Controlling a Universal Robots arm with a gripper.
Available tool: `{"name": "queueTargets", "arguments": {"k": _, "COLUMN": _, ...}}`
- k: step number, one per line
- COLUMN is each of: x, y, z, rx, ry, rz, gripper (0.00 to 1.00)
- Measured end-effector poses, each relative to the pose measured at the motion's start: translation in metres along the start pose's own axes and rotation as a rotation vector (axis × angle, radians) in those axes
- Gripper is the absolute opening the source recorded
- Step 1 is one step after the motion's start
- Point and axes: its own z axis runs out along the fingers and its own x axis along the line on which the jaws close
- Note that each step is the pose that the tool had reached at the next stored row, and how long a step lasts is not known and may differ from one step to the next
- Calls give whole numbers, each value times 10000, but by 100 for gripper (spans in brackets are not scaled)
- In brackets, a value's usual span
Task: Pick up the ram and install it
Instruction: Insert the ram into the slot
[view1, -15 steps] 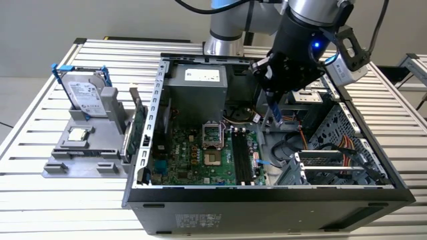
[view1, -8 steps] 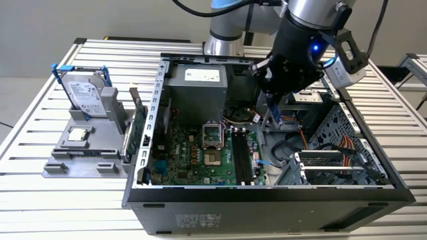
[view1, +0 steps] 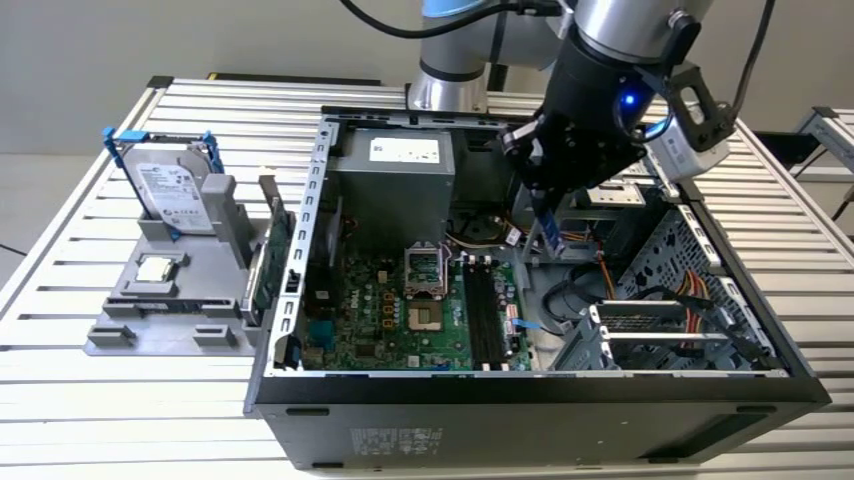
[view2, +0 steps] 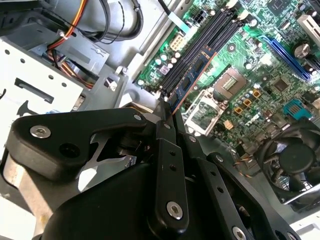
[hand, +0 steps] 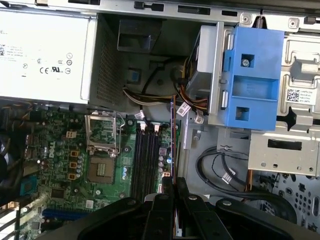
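Exterior view: the open computer case (view1: 534, 385) sits on the counter (view1: 80, 400), a hard drive (view1: 171, 192) at upper left. The hand (view1: 545, 225) hangs over the motherboard (view1: 400, 315), pinching the ram (view1: 546, 235) upright. Second wrist view: the ram (view2: 192, 72) hangs above the memory slots (view2: 210, 37). First wrist view: its thin edge (hand: 173, 135) runs beside the slots (hand: 147, 157).

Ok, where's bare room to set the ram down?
Bare table slats lie in front of the grey fixture on the exterior view's left, with more behind the hard drive. Inside the case it is crowded: cables run beside the memory slots, under the gripper holding the ram.
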Motion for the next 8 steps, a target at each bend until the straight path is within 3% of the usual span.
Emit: {"name": "queueTargets", "arguments": {"k": 8, "x": -1, "y": -2, "z": 32, "rx": -1, "ry": -1, "rz": 0, "gripper": 0}}
